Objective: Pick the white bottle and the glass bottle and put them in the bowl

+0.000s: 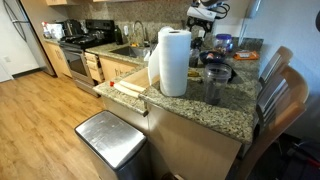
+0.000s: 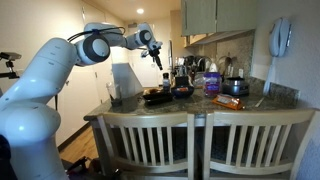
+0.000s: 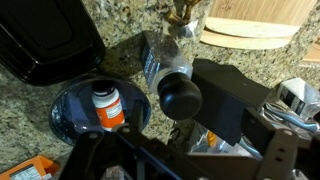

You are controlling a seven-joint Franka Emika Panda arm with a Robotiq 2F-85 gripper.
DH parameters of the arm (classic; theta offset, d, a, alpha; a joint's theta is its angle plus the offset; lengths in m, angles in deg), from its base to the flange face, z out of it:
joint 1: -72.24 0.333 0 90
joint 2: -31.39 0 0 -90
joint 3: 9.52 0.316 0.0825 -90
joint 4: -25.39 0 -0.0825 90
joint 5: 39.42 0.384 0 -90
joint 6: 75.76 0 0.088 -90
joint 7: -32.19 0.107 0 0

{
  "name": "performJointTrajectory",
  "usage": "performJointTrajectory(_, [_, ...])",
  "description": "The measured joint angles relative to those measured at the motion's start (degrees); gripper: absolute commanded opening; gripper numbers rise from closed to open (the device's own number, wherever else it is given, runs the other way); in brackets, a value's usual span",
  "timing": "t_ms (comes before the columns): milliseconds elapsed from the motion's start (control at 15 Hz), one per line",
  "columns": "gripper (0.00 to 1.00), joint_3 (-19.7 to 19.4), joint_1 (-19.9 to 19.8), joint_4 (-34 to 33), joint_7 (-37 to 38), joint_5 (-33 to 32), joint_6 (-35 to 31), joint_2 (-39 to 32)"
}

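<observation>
The white bottle (image 3: 108,105), with an orange label, lies in the dark bowl (image 3: 58,112) at the lower left of the wrist view. The glass bottle (image 3: 160,62) stands upright on the counter (image 3: 120,25), just beside the bowl's upper right rim; whether they touch I cannot tell. The counter is speckled granite. A black tray (image 3: 45,40) sits above the bowl and a wooden board (image 3: 250,28) lies at the top right, cut off by the frame. An orange item (image 3: 25,168) shows only a corner at the bottom left.

In an exterior view a paper towel roll (image 1: 173,62) stands on the counter and blocks much of what lies behind it, but the bowl can be seen to its right. Below the counter stands a steel bin (image 1: 110,138) on a wood floor (image 1: 40,105), with a stove (image 1: 85,42) along the far wall. Two wooden chairs (image 2: 150,140) front the counter in an exterior view, where several items on top can be made out.

The gripper (image 2: 157,58) hangs well above the counter on the white arm (image 2: 60,65). Dark parts of it fill the lower right of the wrist view, and its fingers are wide open and hold nothing.
</observation>
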Motion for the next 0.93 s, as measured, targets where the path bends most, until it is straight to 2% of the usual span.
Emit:
performJointTrajectory(200, [1.0,0.0,0.0,-0.3,-0.1,0.4,1.0,-0.3])
performJointTrajectory(400, [1.0,0.8,-1.3,-2.6,-0.9,2.8,6.2,-1.6])
performJointTrajectory(933, [1.0,0.8,-1.1,-3.0,-0.4,2.8,6.3,-2.2])
